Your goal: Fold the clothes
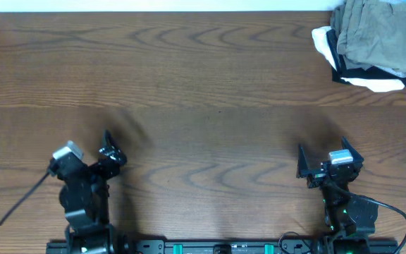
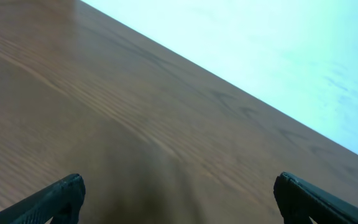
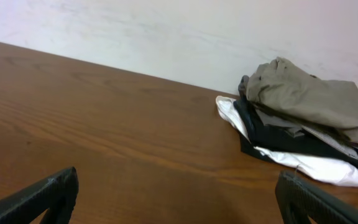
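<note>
The pale khaki-green shorts lie bunched on top of a pile at the table's far right corner. They also show in the right wrist view. My left gripper is open and empty near the front left, over bare wood. My right gripper is open and empty near the front right, far short of the pile. Neither gripper touches any cloth.
Under the shorts lie a dark grey garment, a black garment and a white garment. The brown wooden table ends at a pale wall along the far edge.
</note>
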Controlling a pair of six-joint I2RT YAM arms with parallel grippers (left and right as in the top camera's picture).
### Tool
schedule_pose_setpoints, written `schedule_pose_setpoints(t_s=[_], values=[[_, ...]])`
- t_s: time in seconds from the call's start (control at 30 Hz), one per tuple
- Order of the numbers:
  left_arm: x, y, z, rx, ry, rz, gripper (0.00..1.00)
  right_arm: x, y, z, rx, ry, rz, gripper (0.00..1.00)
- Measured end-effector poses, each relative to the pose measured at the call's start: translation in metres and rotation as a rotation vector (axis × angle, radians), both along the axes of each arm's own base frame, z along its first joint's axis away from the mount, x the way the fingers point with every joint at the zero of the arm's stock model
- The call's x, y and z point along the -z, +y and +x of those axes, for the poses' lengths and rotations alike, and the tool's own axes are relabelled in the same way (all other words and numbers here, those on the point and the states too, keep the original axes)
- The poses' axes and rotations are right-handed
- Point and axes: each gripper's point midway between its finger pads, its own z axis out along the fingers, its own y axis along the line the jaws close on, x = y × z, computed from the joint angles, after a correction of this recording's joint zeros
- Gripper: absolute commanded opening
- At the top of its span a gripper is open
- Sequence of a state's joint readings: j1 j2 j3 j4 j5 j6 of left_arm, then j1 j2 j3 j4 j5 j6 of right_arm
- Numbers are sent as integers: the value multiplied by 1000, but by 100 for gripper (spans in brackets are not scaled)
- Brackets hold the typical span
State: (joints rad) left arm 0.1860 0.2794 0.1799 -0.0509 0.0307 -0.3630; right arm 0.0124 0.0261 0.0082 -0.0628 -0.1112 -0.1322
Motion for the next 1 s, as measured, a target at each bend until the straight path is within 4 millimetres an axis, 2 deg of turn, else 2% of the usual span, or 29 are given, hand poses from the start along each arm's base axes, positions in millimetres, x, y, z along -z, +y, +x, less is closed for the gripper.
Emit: schedule_pose_setpoints(t_s=[0.4,0.6,1.0], values=[[24,-5,-6,23,-84,12,98,0,0,0,0,0,0,99],[10,-6,-8,28,-144,28,98,0,0,0,0,0,0,99],[13,-12,-7,71,-112,121,98,0,0,0,0,0,0,99]])
